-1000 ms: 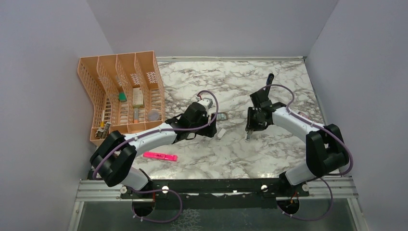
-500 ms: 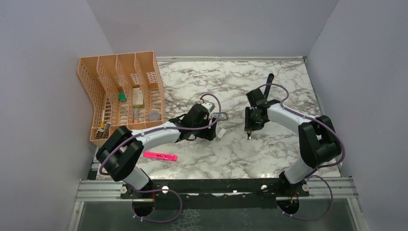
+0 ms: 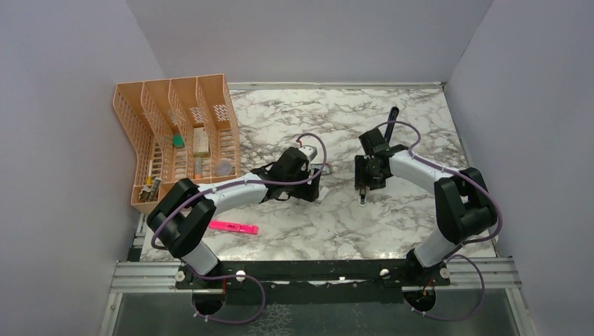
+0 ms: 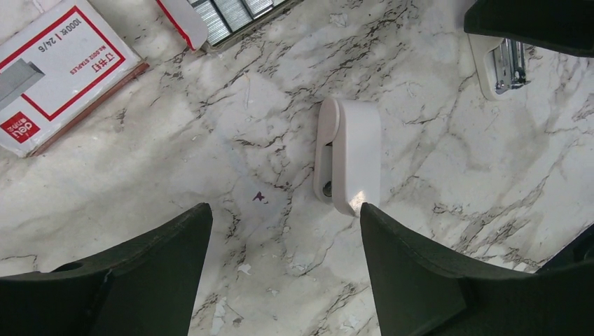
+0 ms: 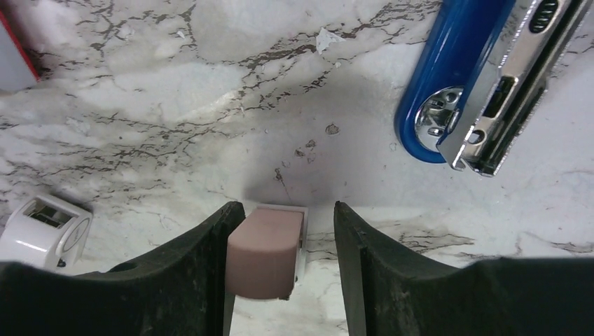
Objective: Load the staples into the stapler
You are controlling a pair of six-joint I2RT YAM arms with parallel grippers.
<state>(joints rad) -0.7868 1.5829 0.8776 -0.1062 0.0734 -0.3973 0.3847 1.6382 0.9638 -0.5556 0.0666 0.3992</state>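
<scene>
The job is looking to me as though it is only just getting under way, since neither arm is holding anything that matters to it. The left hand (image 4: 284, 211) is hanging low over the white-and-grey marble tabletop (image 4: 175, 175) with its two dark fingers spread wide and nothing between them. A small white capsule-shaped plastic piece (image 4: 348, 164) is lying just ahead of its tips, nearer the finger on the right of that wrist view, and it is what the hand is about to grasp. The silvery-grey block of staples (image 4: 235, 12) is sitting in its little tray farther ahead, cut off by the top edge of that view. The flat red-and-white cardboard staple box (image 4: 59, 73) is lying beside it, towards the left of the view.

The right hand (image 5: 288, 210) is standing down at the tabletop with its fingers apart on either side of a small peach-pink block (image 5: 263, 255). One finger is looking close against the block while a gap is showing at the other, so I am judging it as straddling rather than clamped. The slim blue stapler (image 5: 448, 70), with its bright metal channel showing, is sitting ahead of that hand and off to the right of its view, apart from it and untouched.

For the next move, I am reckoning the left hand is needing to reach down to the capsule. It is then needing to narrow its fingers and pinch the capsule across its sides. The stapler's channel is needing to be open and steady to take the block, and I cannot tell from here whether it is fully open.
</scene>
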